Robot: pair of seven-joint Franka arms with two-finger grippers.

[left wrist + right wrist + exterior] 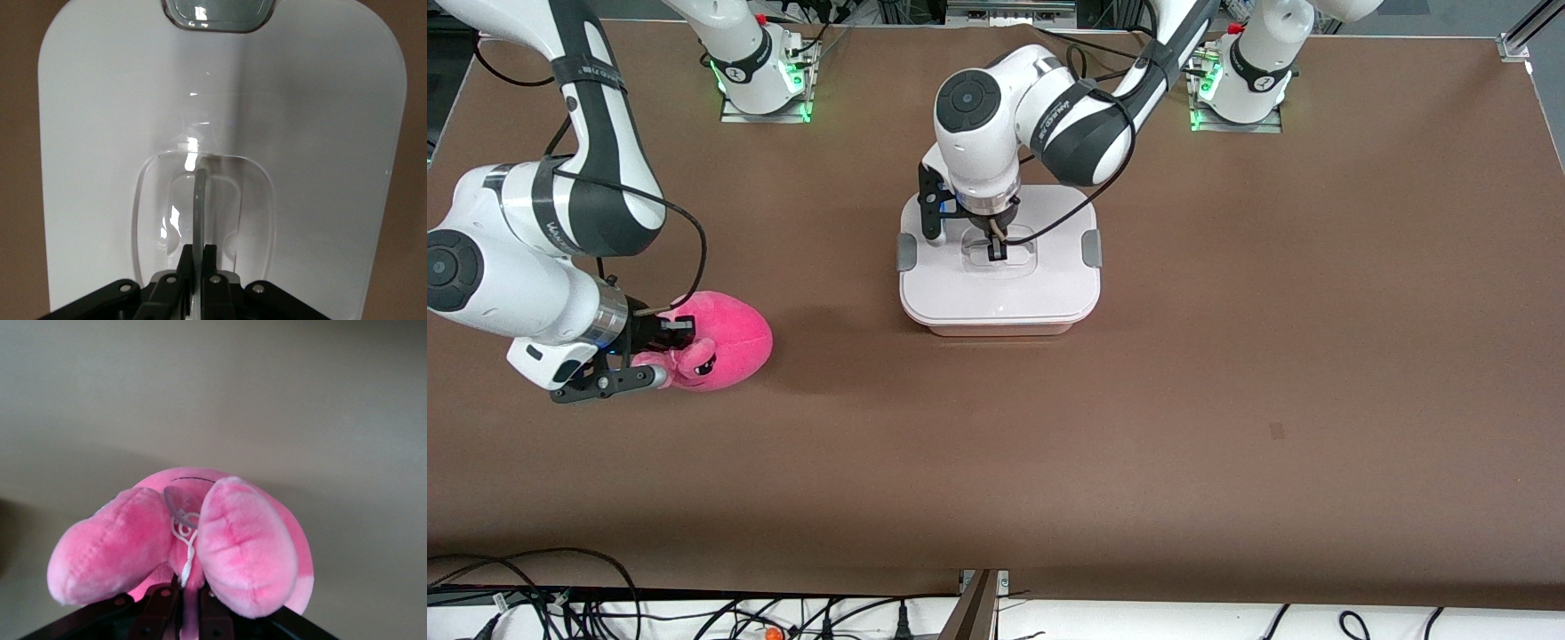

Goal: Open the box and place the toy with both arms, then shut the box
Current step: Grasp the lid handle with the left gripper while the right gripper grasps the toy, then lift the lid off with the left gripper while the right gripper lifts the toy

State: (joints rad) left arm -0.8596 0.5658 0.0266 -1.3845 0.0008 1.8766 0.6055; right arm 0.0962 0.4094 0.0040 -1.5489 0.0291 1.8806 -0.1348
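Note:
The box (1000, 284) stands mid-table, its white lid (100, 133) on, with grey clips (1091, 248) at both ends. My left gripper (997, 250) is down on the lid's middle, shut on the clear handle (199, 200), which stands upright between the fingers (218, 257). The hot-pink toy (720, 341) hangs above the table toward the right arm's end. My right gripper (660, 348) is at the toy's side, shut on a fold of plush between its two paler ears (247, 547); a white string (188, 553) hangs there.
The brown table (1227, 373) spreads wide around the box and toy. Both arm bases (763, 80) stand at the edge farthest from the front camera. Cables (560, 604) lie below the edge nearest to that camera.

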